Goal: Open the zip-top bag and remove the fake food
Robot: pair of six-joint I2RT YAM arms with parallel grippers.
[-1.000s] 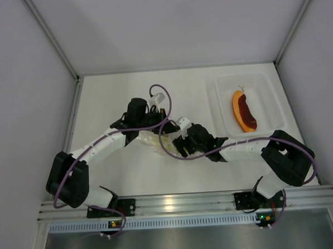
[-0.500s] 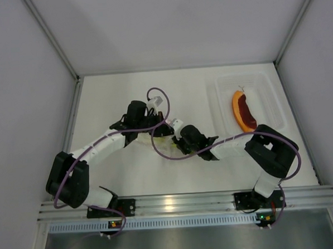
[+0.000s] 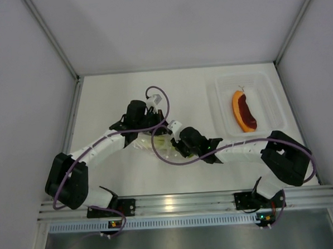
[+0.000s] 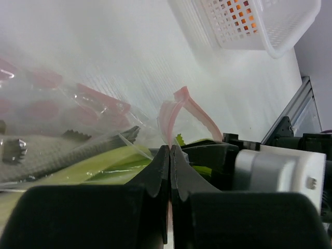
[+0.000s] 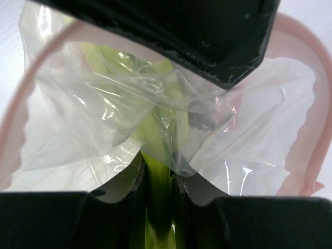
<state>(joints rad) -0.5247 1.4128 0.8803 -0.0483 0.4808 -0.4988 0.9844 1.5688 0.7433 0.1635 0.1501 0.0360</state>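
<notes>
Plastic bag (image 4: 78, 116), opened, is pinched in the closed left claw (image 4: 169, 155); a green stalk (image 5: 150, 129) is gripped between the right claw's (image 5: 158, 179) jaws, not yet drawn out; an orange slice (image 3: 243, 112) is already out.

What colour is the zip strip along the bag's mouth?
The zip strip is pale pink, clearest in the right wrist view.

One zip-top bag (image 5: 67, 135), one tray (image 3: 268, 97), one orange slice (image 3: 244, 112), one leek stalk (image 5: 155, 137)

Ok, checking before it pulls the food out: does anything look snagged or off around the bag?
Yes. In the right wrist view, a fold of clear film from the zip-top bag seems pinched together with the green stalk in the right claw. Pulling may drag the bag along.
</notes>
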